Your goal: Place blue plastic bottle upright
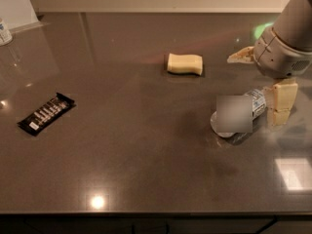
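Dark bench (pixel 146 150) is carrying the bottle (pixel 257 101), lying sideways at right, pincer (pixel 279 104) hovering beside its cap end, spread wide. Likely light, slick, crushable, it is calling for a gentle mid-body hold.

No writing can be read on the desk (pixel 146 160).

The black wrapper (pixel 46 113) at the left carries a row of white print, too fine to make out. The blue plastic bottle (pixel 257 101), lying on its side at the right, wears a white-and-blue label whose marks cannot be read and which is partly blurred over. A small container (pixel 4 31) at the far left edge shows a label that is just as unreadable. The claw (pixel 253 90) hangs over the bottle's cap end, fingers spread.
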`<state>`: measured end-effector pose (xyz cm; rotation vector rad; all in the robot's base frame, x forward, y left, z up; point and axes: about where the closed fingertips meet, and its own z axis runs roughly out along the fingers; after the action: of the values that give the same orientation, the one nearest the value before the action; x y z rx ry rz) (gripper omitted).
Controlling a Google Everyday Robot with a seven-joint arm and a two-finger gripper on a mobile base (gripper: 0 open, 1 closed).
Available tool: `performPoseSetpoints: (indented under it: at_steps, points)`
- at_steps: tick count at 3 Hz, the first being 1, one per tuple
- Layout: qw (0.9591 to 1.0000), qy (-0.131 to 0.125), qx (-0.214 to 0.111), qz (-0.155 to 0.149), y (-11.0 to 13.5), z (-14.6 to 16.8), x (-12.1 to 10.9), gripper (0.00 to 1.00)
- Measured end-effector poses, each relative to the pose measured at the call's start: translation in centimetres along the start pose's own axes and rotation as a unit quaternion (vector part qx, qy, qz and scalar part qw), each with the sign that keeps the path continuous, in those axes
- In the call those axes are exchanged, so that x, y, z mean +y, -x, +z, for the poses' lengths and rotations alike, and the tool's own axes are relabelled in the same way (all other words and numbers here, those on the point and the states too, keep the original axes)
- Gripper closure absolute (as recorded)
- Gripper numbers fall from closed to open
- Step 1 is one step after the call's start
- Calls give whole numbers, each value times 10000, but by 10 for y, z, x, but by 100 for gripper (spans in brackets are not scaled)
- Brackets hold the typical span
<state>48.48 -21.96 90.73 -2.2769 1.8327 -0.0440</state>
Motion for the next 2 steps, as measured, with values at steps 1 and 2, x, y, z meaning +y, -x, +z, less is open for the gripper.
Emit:
performPoseSetpoints:
  at_steps: [1, 2]
  points:
    - [9990, 316, -12, -302, -9, 14, -6, 0]
    - [9975, 416, -11, -575, -21, 25, -11, 0]
